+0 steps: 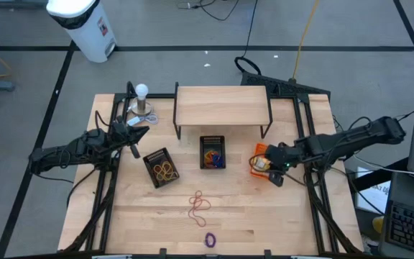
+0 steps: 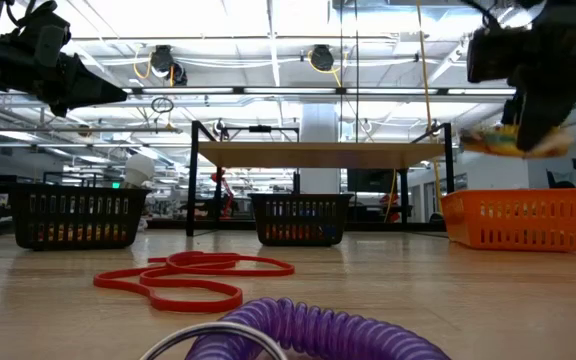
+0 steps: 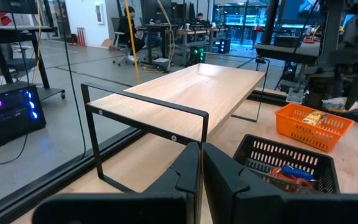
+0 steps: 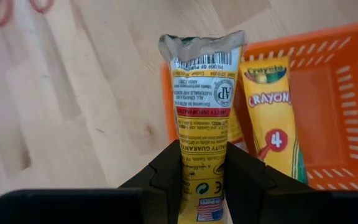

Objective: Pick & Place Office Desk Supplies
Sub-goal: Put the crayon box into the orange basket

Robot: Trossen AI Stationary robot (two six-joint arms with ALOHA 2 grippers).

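Observation:
My right gripper (image 4: 202, 152) is shut on a yellow crayon packet (image 4: 199, 93) and hangs over the orange bin (image 1: 257, 150) at the table's right. A second yellow Crayola packet (image 4: 272, 118) lies inside that bin. Red rubber bands (image 1: 200, 205) lie loose on the table's middle, with a purple coil ring (image 1: 210, 239) near the near edge. Tan bands lie in the left black mesh bin (image 1: 162, 167); the middle black bin (image 1: 213, 152) holds mixed small items. My left gripper (image 3: 201, 165) is shut and raised at the table's left, beside the left bin. My right gripper pinches the yellow packet between its two fingers, near one end (image 4: 201, 142). The crimped far end (image 4: 201, 43) sticks out past the fingertips (image 4: 169, 155). The fingers come from above, slanting down. The packet (image 2: 513, 143) is lifted clear above the orange bin (image 2: 518, 220).
A wooden shelf on black legs (image 1: 221, 106) stands at the far side, behind the bins. A white bulb on a round metal base (image 1: 142, 101) stands at the far left. Bare table lies on both sides of the red bands.

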